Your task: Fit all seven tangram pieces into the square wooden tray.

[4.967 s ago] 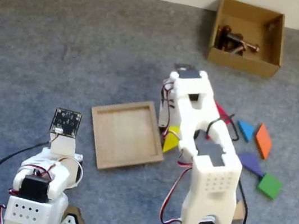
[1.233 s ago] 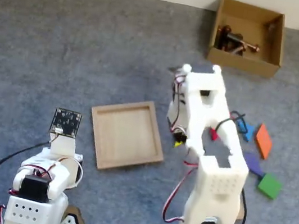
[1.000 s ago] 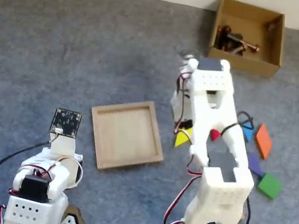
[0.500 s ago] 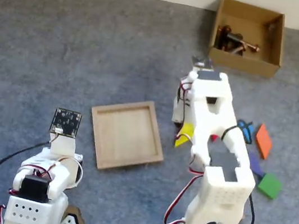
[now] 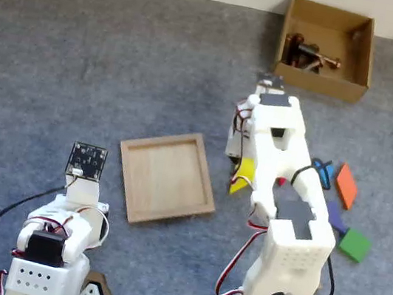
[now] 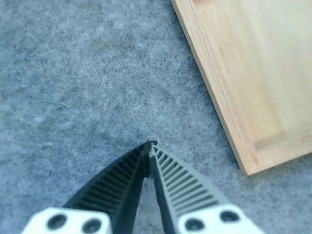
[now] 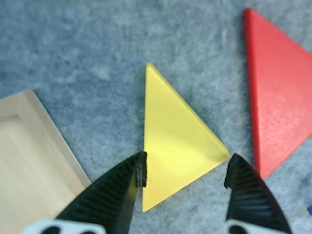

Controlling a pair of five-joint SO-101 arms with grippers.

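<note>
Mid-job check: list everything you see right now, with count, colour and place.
tray: 1, light wood, middle of the grey carpet
yellow triangle: 1, yellow, flat on the carpet just right of the tray
red triangle: 1, red, next to the yellow triangle
blue piece: 1, blue, right of the right arm
orange piece: 1, orange, beside the blue piece
purple piece: 1, purple, below the orange piece
green square: 1, green, nearest of the group
box: 1, brown cardboard, far right, metal bits inside
left gripper: fingers shut, near a tray corner
right gripper: fingers open, either side of the yellow triangle
</note>
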